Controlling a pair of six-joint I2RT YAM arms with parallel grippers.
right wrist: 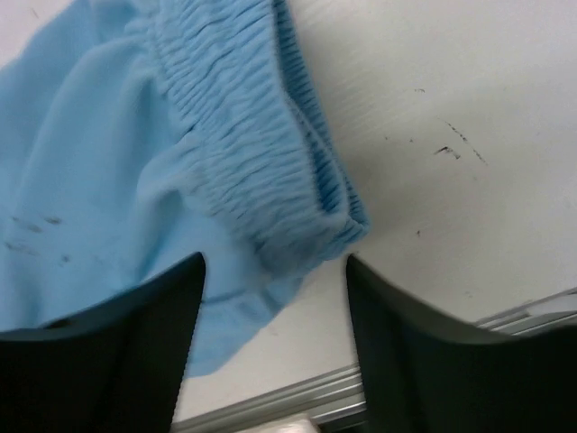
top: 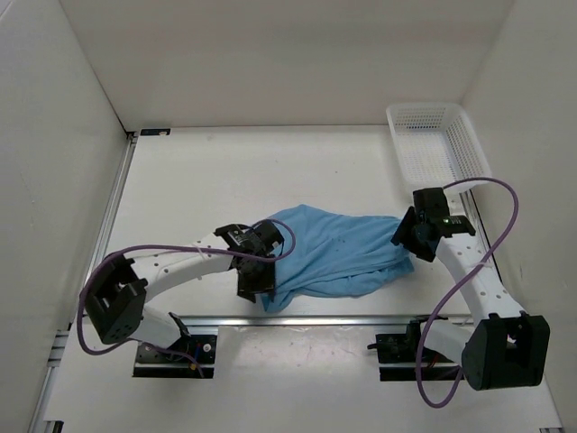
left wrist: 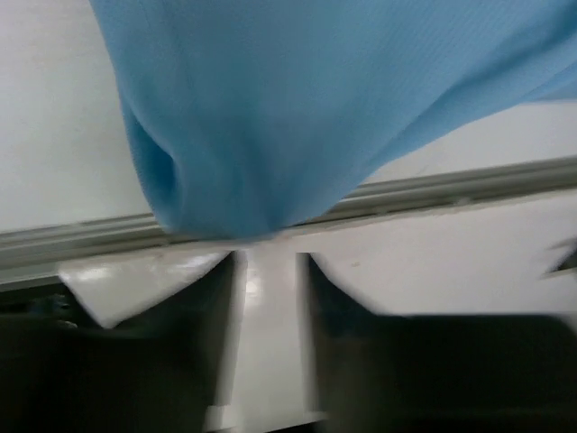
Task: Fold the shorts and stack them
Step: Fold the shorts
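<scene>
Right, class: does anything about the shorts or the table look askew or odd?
The shorts lie bunched and skewed rather than flat, and their near-left corner is right beside the metal rail at the table's near edge. A few small dark specks mark the fabric in the right wrist view.

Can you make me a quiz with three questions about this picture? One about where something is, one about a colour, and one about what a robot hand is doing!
1. Where is the basket?
A. near left corner
B. far right corner
C. in the middle

2. What colour are the shorts?
A. red
B. green
C. light blue

3. How is the right gripper?
A. open
B. shut on the basket
C. shut on a cup

Answers:
1 B: the top view shows it far back on the right.
2 C: the cloth is light blue in every view.
3 A: its fingers stand apart, with the shorts' edge lying loose below them.
</scene>
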